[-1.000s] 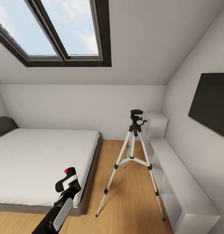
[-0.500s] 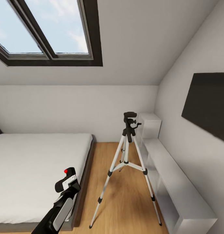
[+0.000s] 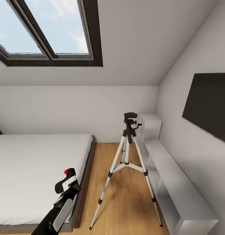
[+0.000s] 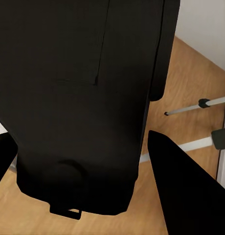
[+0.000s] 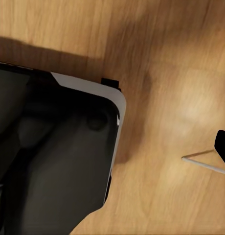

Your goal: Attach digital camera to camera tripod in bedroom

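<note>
My left gripper [image 4: 78, 161] is clamped on the digital camera [image 4: 78, 98] — held between my fingers. The camera tripod [image 3: 127, 163] stands at two o'clock of it, well apart, beside the bed [image 3: 34, 163].

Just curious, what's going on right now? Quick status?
Left gripper shut on digital camera. Camera tripod ahead, head bare. Floor between looks open.

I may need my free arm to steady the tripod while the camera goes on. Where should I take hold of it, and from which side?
Probably grip the tripod on the thin upright column just below its black head, above where the three legs spread. Come from the near, open-floor side: the white shelf crowds its right and the bed lies left. The camera sits in the left gripper.
</note>
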You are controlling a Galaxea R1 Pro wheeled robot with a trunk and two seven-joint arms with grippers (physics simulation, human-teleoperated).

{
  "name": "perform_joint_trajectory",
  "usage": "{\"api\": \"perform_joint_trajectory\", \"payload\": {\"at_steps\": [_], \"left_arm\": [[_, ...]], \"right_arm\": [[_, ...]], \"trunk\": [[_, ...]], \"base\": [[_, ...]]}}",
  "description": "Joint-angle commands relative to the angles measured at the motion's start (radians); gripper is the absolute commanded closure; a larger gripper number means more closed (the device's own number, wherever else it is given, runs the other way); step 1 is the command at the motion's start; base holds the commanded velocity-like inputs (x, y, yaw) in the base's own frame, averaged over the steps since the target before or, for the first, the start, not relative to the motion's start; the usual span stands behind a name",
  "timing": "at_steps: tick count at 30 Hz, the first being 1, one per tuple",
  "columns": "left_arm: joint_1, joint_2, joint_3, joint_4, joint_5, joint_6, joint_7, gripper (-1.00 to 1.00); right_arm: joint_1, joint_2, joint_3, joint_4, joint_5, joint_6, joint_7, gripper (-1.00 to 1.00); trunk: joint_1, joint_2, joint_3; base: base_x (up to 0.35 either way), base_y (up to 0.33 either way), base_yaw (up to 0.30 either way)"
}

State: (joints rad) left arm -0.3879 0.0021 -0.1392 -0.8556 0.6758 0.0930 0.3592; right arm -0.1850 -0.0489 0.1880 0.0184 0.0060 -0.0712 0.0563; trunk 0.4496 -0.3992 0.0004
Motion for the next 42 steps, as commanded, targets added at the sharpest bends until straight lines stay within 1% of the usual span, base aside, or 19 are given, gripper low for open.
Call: {"api": "perform_joint_trajectory", "payload": {"at_steps": [1, 18, 26, 36, 42], "left_arm": [[0.0, 0.0, -0.001, -0.001, 0.002, 0.004, 0.006, 1.0], [0.0, -0.003, 0.003, -0.002, 0.006, 0.006, 0.01, 1.0], [0.0, -0.002, 0.003, -0.003, 0.005, 0.004, 0.011, 1.0], [0.0, 0.001, 0.003, -0.003, 0.005, 0.004, 0.011, 1.0], [0.0, 0.002, 0.002, -0.004, 0.005, 0.004, 0.009, 1.0]], "right_arm": [[-0.001, 0.0, 0.004, 0.002, 0.0, -0.004, 0.003, -1.0], [-0.001, 0.0, 0.002, 0.003, 0.002, -0.009, 0.002, -1.0], [-0.001, -0.001, 0.0, 0.002, 0.004, -0.012, 0.003, -1.0], [-0.001, -0.003, 0.0, 0.002, 0.005, -0.013, 0.003, -1.0], [-0.001, -0.003, 0.001, 0.002, 0.004, -0.013, 0.002, -1.0]], "trunk": [[0.0, -0.001, 0.0], [0.0, -0.001, 0.0], [0.0, -0.001, 0.0], [0.0, -0.001, 0.0], [0.0, -0.001, 0.0]], "base": [[0.0, 0.0, 0.0], [0.009, -0.011, 0.0], [0.13, -0.19, 0.0], [0.221, -0.199, 0.0], [0.044, -0.036, 0.0]]}}
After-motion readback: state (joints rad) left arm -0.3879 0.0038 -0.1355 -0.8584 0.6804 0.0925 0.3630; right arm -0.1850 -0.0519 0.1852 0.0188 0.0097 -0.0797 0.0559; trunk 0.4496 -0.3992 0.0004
